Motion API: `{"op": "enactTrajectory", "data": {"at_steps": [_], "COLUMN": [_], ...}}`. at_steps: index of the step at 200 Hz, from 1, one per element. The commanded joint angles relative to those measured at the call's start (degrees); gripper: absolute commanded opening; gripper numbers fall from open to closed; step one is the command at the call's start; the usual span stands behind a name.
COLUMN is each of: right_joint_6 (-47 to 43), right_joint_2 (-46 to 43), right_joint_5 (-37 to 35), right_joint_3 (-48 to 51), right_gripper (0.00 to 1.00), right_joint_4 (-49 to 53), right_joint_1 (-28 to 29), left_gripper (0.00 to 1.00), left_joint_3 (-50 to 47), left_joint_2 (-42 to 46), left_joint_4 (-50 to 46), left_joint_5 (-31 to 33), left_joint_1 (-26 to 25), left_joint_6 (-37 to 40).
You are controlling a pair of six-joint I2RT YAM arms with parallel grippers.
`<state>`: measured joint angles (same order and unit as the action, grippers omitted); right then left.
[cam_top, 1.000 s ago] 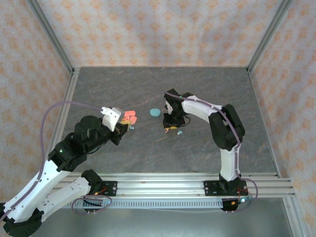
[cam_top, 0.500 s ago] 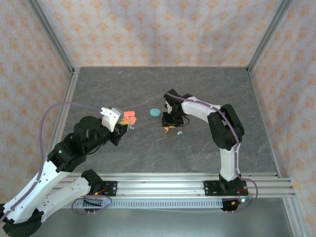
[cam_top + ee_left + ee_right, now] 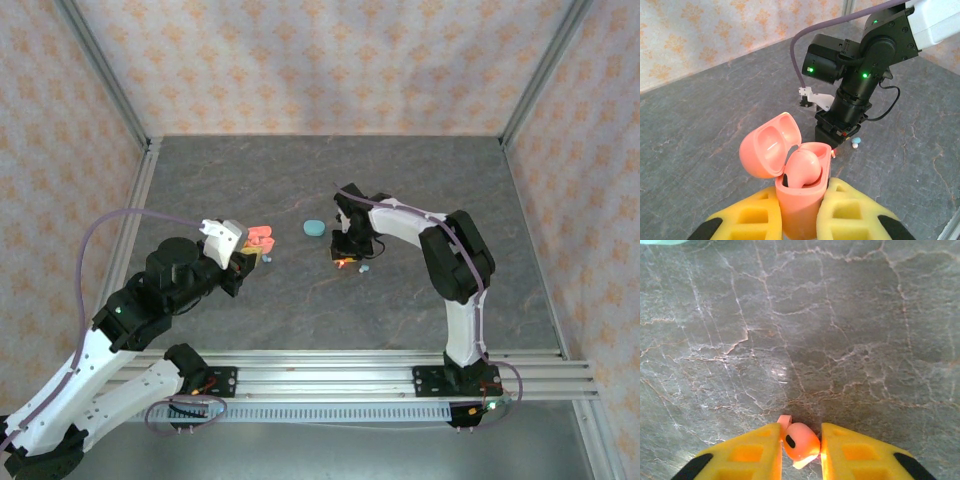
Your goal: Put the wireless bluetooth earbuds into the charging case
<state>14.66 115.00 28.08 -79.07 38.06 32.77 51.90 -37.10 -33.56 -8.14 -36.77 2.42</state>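
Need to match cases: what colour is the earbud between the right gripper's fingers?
Salmon-pink plastic earbud; clearest in right wrist view.

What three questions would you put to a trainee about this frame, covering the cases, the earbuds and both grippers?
1. True or false: the pink case held by the left gripper has its lid shut.
2. What sits between the fingers of the right gripper? A) the pink case B) a pink earbud C) nothing
3. Fill in: the other case, lying on the table between the two grippers, is coloured ___.

Key: 1 false, the lid stands open. 2 B. 3 teal.
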Motion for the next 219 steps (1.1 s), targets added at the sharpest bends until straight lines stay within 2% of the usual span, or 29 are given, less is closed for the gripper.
{"op": "enactTrajectory", "data": {"at_steps": [1, 39, 136, 176, 219], "right_joint_6": [0.03, -0.7, 0.48, -0.98, -5.02], "right_joint_2": [0.6, -4.18, -19.53, -28.23, -37.25], "right_joint_5": [0.96, -0.18, -2.42, -9.44, -16.88], "right_joint_3": [1.67, 2.33, 5.83, 0.89, -6.51], "right_gripper": [0.21, 0.17, 0.13, 0.12, 0.12], "right_joint_4": [-0.59, -0.59, -4.3, -0.31, 2.53], "right_joint_1": [0.54, 0.75, 1.55, 3.2, 6.47], "left_gripper": [0.0, 0.0, 0.0, 0.0, 0.0], "left_joint_3": [0.12, -0.01, 1.52, 3.56, 2.77], "left_joint_2": [0.8, 0.76, -2.13, -4.59, -6.01], "left_joint_4": [0.03, 1.22, 6.19, 9.39, 17.15], "left_joint_5": [0.22, -0.03, -3.22, -8.09, -13.85], "left_joint_1": [-0.5, -0.54, -0.49, -0.49, -0.51], "left_joint_6": [1.28, 1.02, -0.39, -0.8, -3.21]}}
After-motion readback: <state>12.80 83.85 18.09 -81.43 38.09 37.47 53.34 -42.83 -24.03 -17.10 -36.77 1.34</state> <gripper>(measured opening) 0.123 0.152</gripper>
